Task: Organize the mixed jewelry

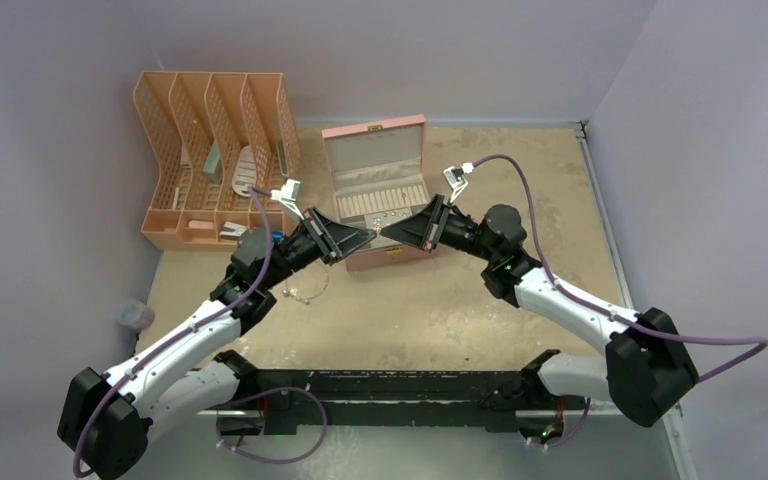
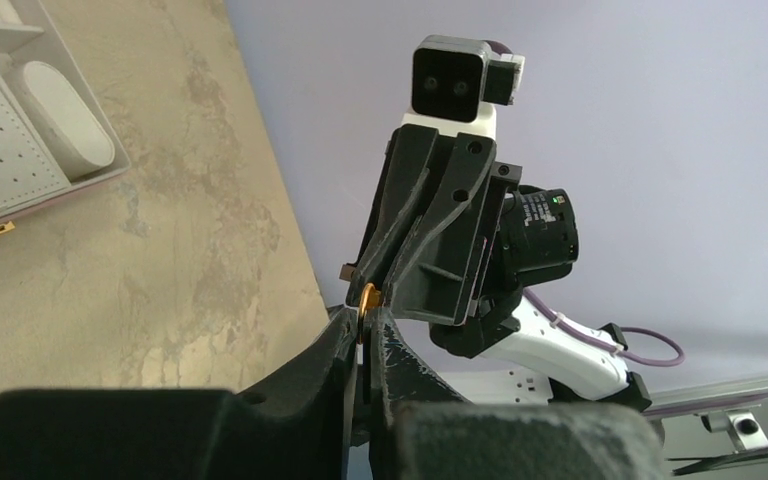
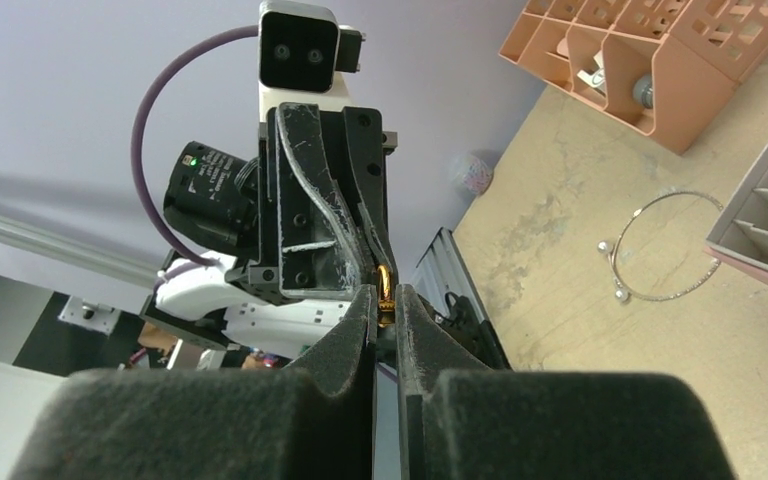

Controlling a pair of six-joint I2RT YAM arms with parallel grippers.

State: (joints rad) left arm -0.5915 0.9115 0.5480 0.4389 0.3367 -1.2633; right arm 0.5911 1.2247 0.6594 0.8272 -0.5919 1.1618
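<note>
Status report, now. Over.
Left gripper and right gripper tip to tip, both pinching gold ring by open box. Silver bangle loose on table. No obstruction seen.

An open pink jewelry box [image 1: 373,145] stands beside a peach file rack [image 1: 260,115], seemingly not touching.

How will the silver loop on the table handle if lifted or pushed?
The silver loop looks like thin wire, so probably light and springy, not limp. Its beads may dangle or snag. Lying flat, it should slide rather than roll.
</note>
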